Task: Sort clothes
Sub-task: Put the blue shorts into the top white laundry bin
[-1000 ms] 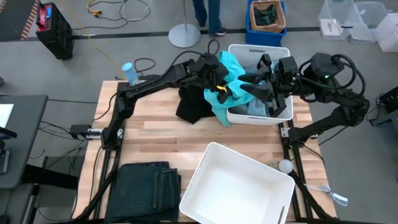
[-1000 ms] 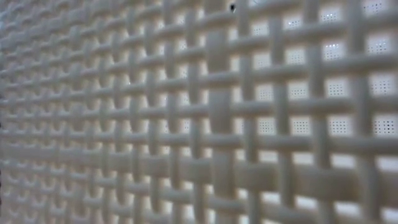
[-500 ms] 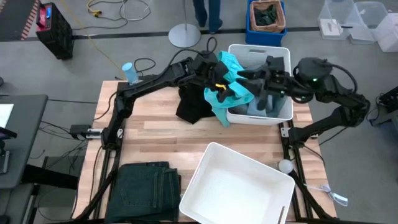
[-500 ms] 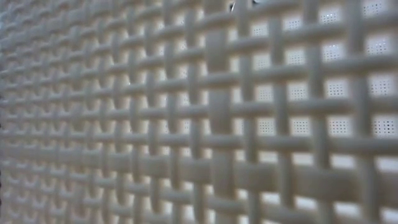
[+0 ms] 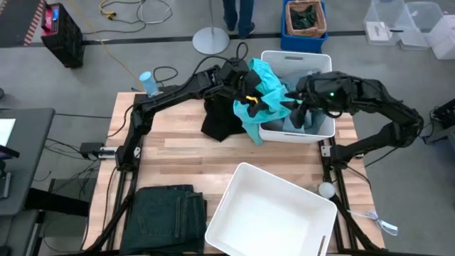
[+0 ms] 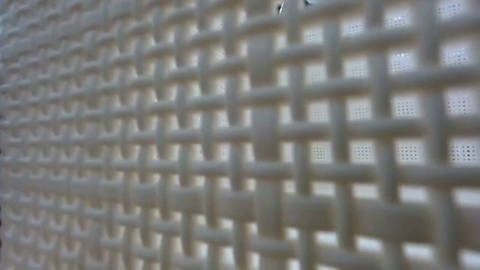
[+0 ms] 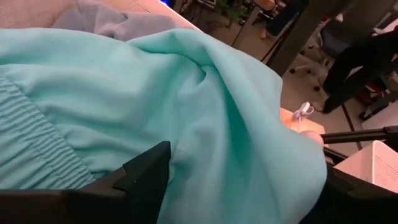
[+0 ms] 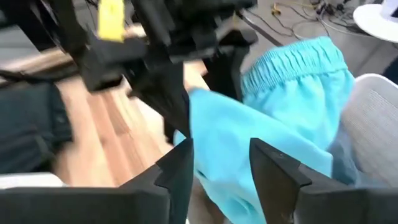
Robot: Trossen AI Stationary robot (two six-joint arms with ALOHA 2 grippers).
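The turquoise shorts are soft, light, floppy knit, so they will sag and drag; best pinched at a thick fold or the ribbed waistband. They're bright, crumpled, draped over the bin (image 5: 323, 128) rim at the table's far edge. Left pincer (image 5: 250, 91) gapes wide with cloth between its jaws; right pincer (image 8: 219, 163) comes down parted at the shorts, with no firm grip.

No readable text anywhere — no labels, brands or numbers.
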